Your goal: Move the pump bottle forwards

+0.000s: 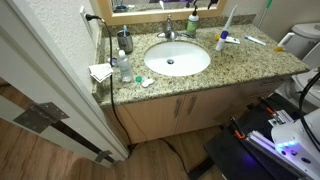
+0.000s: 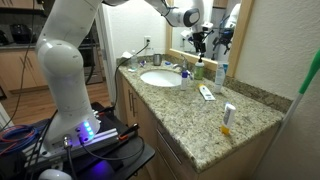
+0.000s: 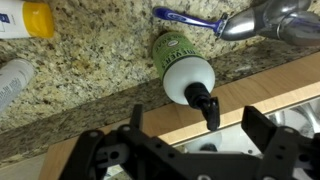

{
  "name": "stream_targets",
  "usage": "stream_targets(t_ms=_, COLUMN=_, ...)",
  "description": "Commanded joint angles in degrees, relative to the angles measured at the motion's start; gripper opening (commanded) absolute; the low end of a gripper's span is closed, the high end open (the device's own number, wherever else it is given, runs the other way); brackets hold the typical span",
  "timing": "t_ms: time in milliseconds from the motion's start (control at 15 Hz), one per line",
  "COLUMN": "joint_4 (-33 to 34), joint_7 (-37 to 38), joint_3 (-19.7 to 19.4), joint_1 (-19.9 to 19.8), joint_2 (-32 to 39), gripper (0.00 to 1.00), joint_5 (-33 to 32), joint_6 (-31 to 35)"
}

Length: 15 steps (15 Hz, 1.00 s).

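Note:
The pump bottle (image 3: 178,58) is a slim green bottle with a white collar and a dark pump head. It stands upright on the granite counter by the back wall, right of the faucet, and shows in both exterior views (image 1: 193,22) (image 2: 197,68). My gripper (image 3: 198,125) is open and empty. It hangs straight above the bottle, with the pump head between and just below its two fingers, not touching. In an exterior view the gripper (image 2: 197,44) hovers over the bottle in front of the mirror.
The faucet (image 3: 265,20) and sink basin (image 1: 177,58) are close beside the bottle. A blue razor (image 3: 185,18) lies in front of it. A dark grey cup (image 1: 125,40) and a clear plastic bottle (image 1: 122,68) stand at the counter's far end. A tube (image 2: 207,93) lies on the counter.

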Motion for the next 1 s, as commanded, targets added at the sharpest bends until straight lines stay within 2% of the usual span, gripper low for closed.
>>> stream_targets(t_ms=0, joint_4=1.4, joint_7=1.1, joint_3=-1.4, joint_1=0.6, joint_2=2.2, gripper=1.00, joint_5=-1.4, joint_6=1.0)
stream_targets(t_ms=467, joint_4=4.0, joint_7=0.7, joint_3=-0.8, joint_1=0.1, joint_2=5.6, gripper=1.00, joint_5=0.5, joint_6=5.8)
stream_targets(t_ms=733, joint_4=5.5, joint_7=0.5, joint_3=-0.8, joint_1=0.2, joint_2=7.2, gripper=1.00, joint_5=0.3, joint_6=5.1)
stream_targets(t_ms=867, joint_4=5.9, joint_7=0.5, joint_3=-0.8, joint_1=0.3, joint_2=7.8, gripper=0.74, joint_5=0.3, joint_6=5.5)
stream_targets(t_ms=933, joint_4=6.1, joint_7=0.5, joint_3=-0.8, joint_1=0.3, joint_2=8.1, gripper=0.67, joint_5=0.3, joint_6=5.6)
